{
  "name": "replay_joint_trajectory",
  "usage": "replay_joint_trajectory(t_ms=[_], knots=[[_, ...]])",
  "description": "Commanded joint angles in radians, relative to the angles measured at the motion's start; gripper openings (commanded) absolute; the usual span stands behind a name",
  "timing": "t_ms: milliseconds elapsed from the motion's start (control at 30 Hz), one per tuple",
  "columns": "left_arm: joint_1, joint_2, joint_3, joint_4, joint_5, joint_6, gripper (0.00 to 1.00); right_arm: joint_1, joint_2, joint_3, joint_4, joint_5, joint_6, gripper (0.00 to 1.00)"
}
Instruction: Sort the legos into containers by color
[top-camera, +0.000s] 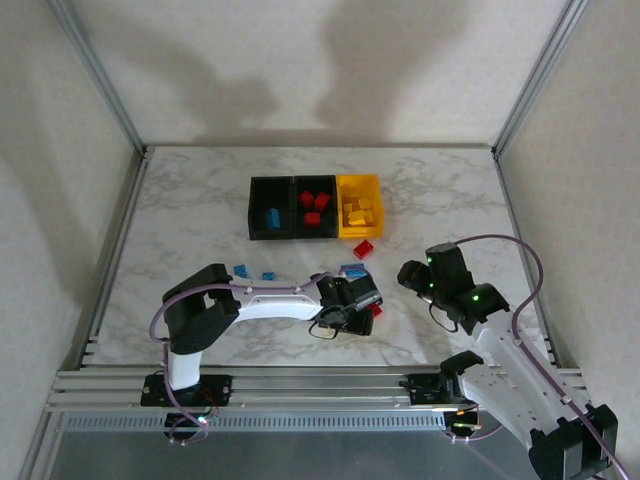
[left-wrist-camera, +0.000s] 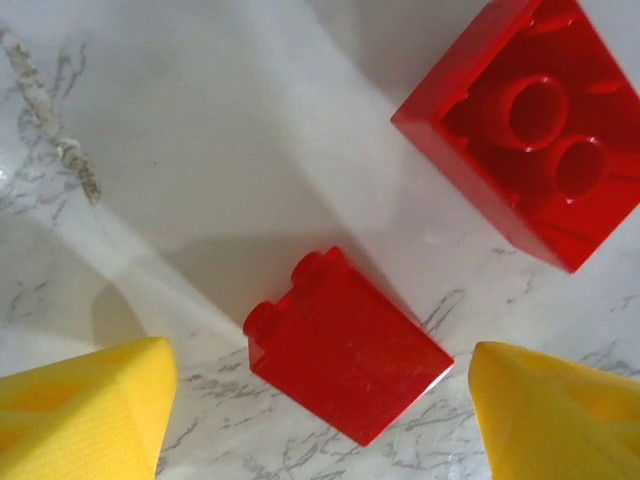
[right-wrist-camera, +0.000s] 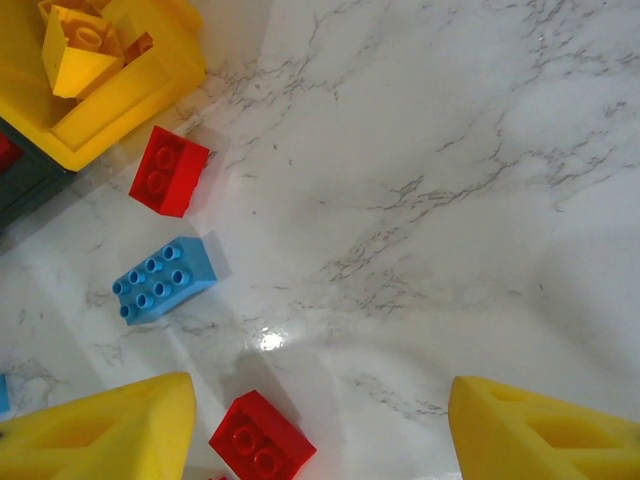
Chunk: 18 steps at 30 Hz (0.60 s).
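**A:** What is in the bins (top-camera: 300, 179)?

**B:** They are three open-top plastic boxes joined in a row, at the middle of the table (top-camera: 190, 200). The left black bin (top-camera: 254, 208) holds blue bricks (top-camera: 272, 217). The middle black bin (top-camera: 315, 236) holds red bricks (top-camera: 313, 205). The yellow bin (top-camera: 360, 234) at the right end holds yellow bricks (top-camera: 358, 210), piled loosely.

**A:** And the ones not in a bin?

**B:** A loose red brick (top-camera: 364, 249) lies upside down just in front of the yellow bin. A light blue brick (right-wrist-camera: 165, 278), studs up, lies near it. Two more blue pieces (top-camera: 241, 270) sit further left on the table.

**A:** What are the arms doing?

**B:** The left gripper (left-wrist-camera: 320, 405) is low over the table with its ribbed yellow fingers (left-wrist-camera: 85, 410) spread. A small red brick (left-wrist-camera: 345, 355) lies on its side between them, and neither finger touches it. A larger red brick (left-wrist-camera: 530, 120) lies nearby, upside down, with its hollow round tubes showing. The right gripper (right-wrist-camera: 320, 430) also has its fingers wide apart and holds nothing. An upside-down red piece (right-wrist-camera: 262, 437) lies on the table below it.

**A:** What is the surface like?

**B:** It is glossy white with grey marble veining, and it catches glare. The bricks are smooth, shiny plastic.
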Motion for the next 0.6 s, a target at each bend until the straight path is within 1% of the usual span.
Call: replay_joint_trajectory(t_ms=[0,167,300,400,567], knots=[[-0.007,0.040,0.050,-0.085,-0.065,-0.025,0.75,-0.008,-0.022,-0.035,0.020,-0.023,-0.012,0.67],[-0.014,0.078,0.085,-0.118,-0.085,-0.026,0.70,-0.008,-0.037,-0.042,0.025,-0.021,-0.018,0.67],[-0.018,0.100,0.102,-0.145,-0.103,-0.016,0.60,-0.010,-0.037,-0.046,0.030,-0.019,-0.020,0.67],[-0.017,0.091,0.104,-0.158,-0.122,-0.010,0.57,-0.011,-0.035,-0.045,0.032,-0.019,-0.020,0.67],[-0.013,0.079,0.104,-0.159,-0.128,0.008,0.44,-0.010,-0.039,-0.049,0.033,-0.012,-0.013,0.67]])
